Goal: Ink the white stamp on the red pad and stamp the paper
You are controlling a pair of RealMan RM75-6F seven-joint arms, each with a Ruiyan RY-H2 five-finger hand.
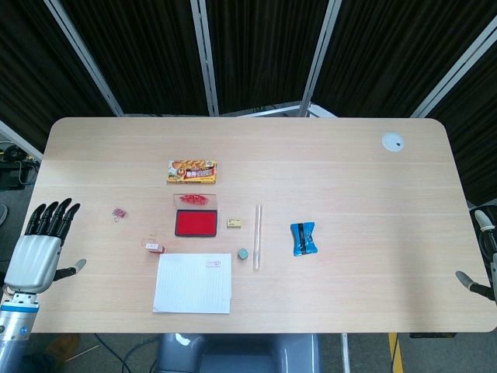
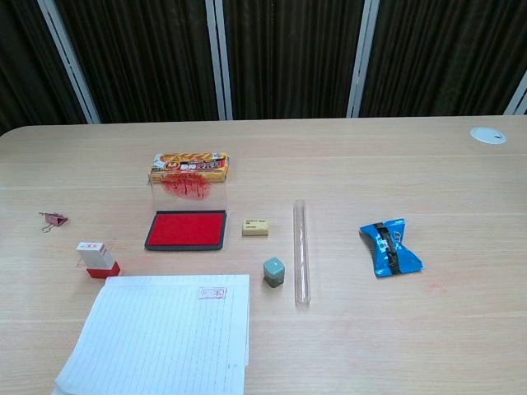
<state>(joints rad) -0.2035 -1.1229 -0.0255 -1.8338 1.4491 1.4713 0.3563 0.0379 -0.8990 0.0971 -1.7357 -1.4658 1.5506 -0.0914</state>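
The stamp stands upright on the surface, just left of the red pad and touching or nearly touching the upper left corner of the paper. Nothing holds it. A red rectangular print already shows near the paper's top edge, so the stamping looks done and the stamp seems to have been parked clear of the sheet.

The left hand sits at the lower left of the head view, over the left surface edge, fingers released and spread, holding nothing. The right hand barely shows at the right edge of that view; only a couple of fingertips are visible, but they stand well apart. Both hands are well apart from the task's things, which suits a resting pose.

The pad lies open, its clear lid raised behind it with red smears on it. Behind that lies a yellow box. To the right of the pad are a small eraser, a grey block and a clear tube running up the frame. A blue packet lies further right, a pink clip at far left. None blocks the path from the left hand to the stamp.
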